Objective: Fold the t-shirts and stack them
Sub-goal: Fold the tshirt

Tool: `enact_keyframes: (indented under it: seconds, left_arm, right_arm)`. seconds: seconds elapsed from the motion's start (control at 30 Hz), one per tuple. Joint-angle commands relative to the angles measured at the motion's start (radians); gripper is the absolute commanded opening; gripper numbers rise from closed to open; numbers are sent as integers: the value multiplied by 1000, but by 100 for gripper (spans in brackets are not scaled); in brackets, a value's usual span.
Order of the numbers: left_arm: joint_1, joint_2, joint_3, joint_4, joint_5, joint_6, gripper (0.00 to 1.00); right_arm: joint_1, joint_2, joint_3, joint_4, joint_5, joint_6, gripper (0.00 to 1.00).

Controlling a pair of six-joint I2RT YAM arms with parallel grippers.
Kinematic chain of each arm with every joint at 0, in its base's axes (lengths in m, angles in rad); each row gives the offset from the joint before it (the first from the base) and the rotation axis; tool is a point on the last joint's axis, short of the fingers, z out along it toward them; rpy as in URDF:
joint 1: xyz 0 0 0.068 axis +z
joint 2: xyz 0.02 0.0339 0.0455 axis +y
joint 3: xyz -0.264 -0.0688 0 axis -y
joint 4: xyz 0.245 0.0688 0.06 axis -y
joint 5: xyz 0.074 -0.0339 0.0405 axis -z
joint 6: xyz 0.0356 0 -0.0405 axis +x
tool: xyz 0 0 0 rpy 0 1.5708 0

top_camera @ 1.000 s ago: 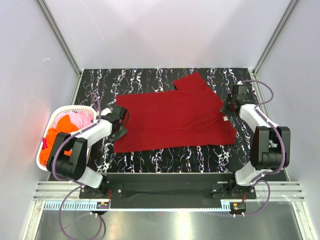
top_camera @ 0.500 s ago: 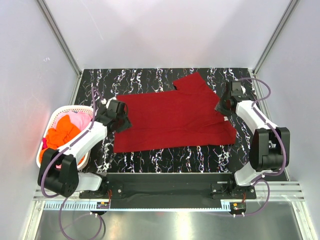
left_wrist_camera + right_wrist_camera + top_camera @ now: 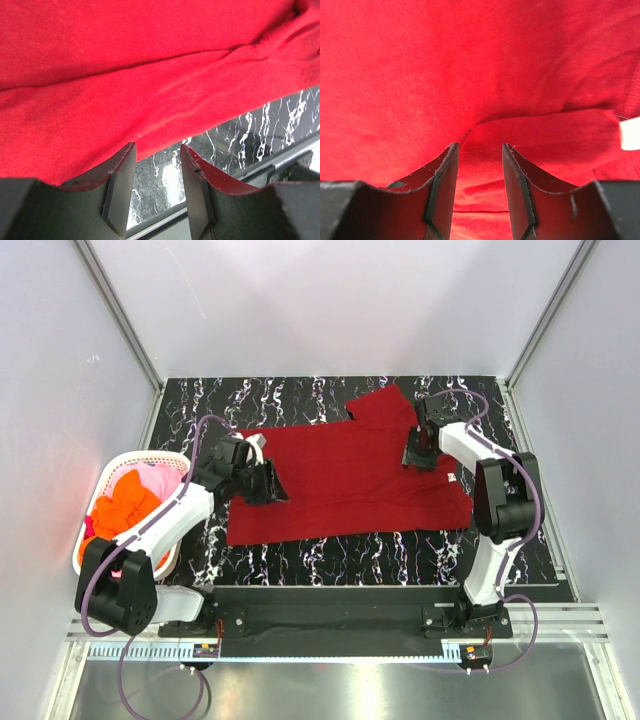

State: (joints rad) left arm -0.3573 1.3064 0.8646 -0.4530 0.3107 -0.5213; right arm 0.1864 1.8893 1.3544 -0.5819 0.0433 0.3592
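We are looking down on a black marbled desk (image 3: 330,555) where a dark red t-shirt (image 3: 350,480) is lying spread flat at its centre. We are judging the cloth light, limp and quick to wrinkle, best pinched at a hem or corner on both sides together. An orange t-shirt (image 3: 115,505) and a pink t-shirt (image 3: 160,478) are waiting in the white basket (image 3: 110,480) at left. The left arm (image 3: 175,515) is reaching over the red shirt's left edge, the right arm (image 3: 462,443) is bending inward above its far right shoulder, and both pairs of jaws are hanging parted, gripping nothing.
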Motion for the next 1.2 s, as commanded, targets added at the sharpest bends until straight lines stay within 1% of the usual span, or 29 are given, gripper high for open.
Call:
enact_keyframes:
  seconds: [0.0,0.13,0.23,0.33,0.47,0.5,0.53,0.57,0.6,0.63,0.7,0.77,0.8,0.87,0.93,1.07,1.17]
  left_arm:
    - [0,-7,33,39,108,37,45]
    - [0,-18,39,40,128,40,48]
    - [0,-41,42,42,122,40,50]
    - [0,-48,45,34,120,49,50]
    - [0,-44,33,30,119,46,50]
    - [0,-41,33,30,129,41,50]
    - [0,-39,31,30,137,43,50]
    - [0,-38,33,28,140,40,50]
    - [0,-39,33,30,142,32,50]
    - [0,-44,33,28,140,30,50]
    - [0,-48,34,30,127,29,50]
    - [1,-44,34,28,105,30,50]
    - [0,-39,33,22,67,32,50]
    - [6,-10,40,1,65,30,50]
    - [6,8,40,-12,93,24,50]
    - [4,-5,30,-12,88,15,50]
    - [6,-18,24,-12,77,9,50]
  right_arm:
    - [36,4,72,-41,-23,-89,47]
    - [56,42,77,-49,15,-132,47]
    - [77,79,86,-50,1,-163,47]
    - [99,94,95,-94,74,-148,47]
    - [130,114,74,-96,135,-146,46]
    - [134,120,75,-104,151,-149,44]
    - [140,128,77,-110,188,-149,39]
    - [151,125,74,-108,204,-149,32]
    - [154,123,72,-110,219,-144,20]
    - [156,114,75,-108,248,-140,15]
    - [157,103,86,-107,262,-141,10]
    - [157,84,101,-105,271,-141,9]
    - [157,79,106,-99,273,-140,8]
    - [157,56,109,-81,277,-129,8]
    - [162,33,103,-61,274,-117,10]
    - [166,1,71,0,257,-86,11]
    - [173,-15,49,30,247,-62,16]
